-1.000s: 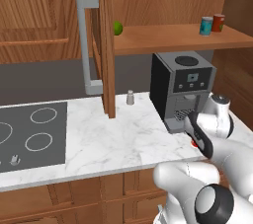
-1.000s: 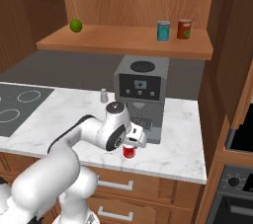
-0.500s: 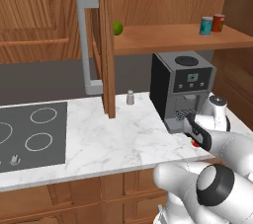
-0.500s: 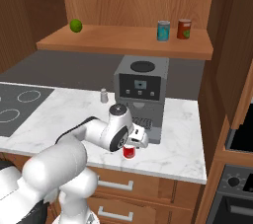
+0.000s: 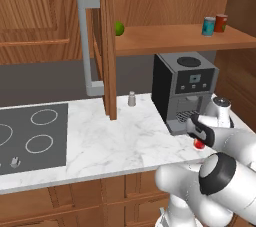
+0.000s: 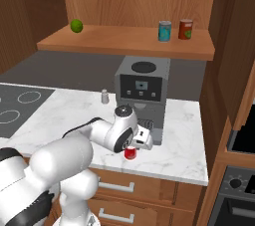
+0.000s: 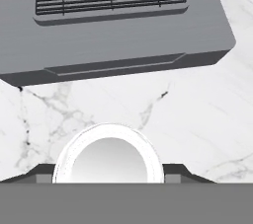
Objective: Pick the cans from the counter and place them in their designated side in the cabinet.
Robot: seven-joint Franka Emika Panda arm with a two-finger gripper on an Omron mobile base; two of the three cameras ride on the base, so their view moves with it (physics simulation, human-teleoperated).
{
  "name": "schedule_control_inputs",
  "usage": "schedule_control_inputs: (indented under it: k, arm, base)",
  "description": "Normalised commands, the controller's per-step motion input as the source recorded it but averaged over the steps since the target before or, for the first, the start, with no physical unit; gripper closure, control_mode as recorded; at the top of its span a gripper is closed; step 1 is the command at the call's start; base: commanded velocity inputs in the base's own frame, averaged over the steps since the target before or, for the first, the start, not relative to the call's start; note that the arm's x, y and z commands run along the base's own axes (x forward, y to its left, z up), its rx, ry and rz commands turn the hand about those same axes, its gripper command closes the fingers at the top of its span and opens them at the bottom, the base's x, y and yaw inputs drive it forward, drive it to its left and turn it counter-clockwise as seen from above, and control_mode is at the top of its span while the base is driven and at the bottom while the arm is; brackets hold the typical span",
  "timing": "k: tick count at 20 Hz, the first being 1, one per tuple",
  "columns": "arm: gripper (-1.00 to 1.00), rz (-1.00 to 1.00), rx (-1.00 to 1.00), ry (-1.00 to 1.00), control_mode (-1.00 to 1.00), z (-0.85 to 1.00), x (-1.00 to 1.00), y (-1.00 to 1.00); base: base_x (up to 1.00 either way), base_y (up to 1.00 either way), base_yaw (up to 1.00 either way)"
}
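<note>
A bright red can (image 6: 130,154) stands on the marble counter (image 6: 184,140) just in front of the coffee machine (image 6: 142,90). My gripper (image 6: 132,147) reaches down over it, and a sliver of the red can (image 5: 199,144) shows under the gripper (image 5: 199,139). In the hand view the can's silvery top (image 7: 108,161) sits between the two fingertips (image 7: 180,172), which press against its sides. A teal can (image 5: 208,26) (image 6: 165,31) stands upright on the right part of the cabinet shelf (image 6: 124,41).
A darker brownish-red can (image 6: 186,29) stands right of the teal one. A lime (image 6: 75,25) lies at the shelf's left. The cabinet door (image 5: 106,46) stands open over the counter. A grey shaker (image 5: 132,99) and the dark hob (image 5: 30,136) lie to the left.
The jaws have closed in from wide open onto the red can. The hand has settled a little lower over it. The can has not moved.
</note>
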Motion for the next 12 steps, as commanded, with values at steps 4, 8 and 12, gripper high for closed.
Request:
schedule_control_inputs:
  k: [4, 8, 12]
  arm:
    - [1.00, 0.00, 0.01, 0.00, -1.00, -0.02, 0.00, -0.06]
    - [1.00, 0.00, 0.03, 0.00, -1.00, 0.03, 0.00, 0.00]
    - [1.00, -0.01, 0.04, -0.01, -1.00, 0.21, -0.02, 0.00]
  base:
    - [0.00, 0.00, 0.00]
    - [0.00, 0.00, 0.00]
    - [0.00, 0.00, 0.00]
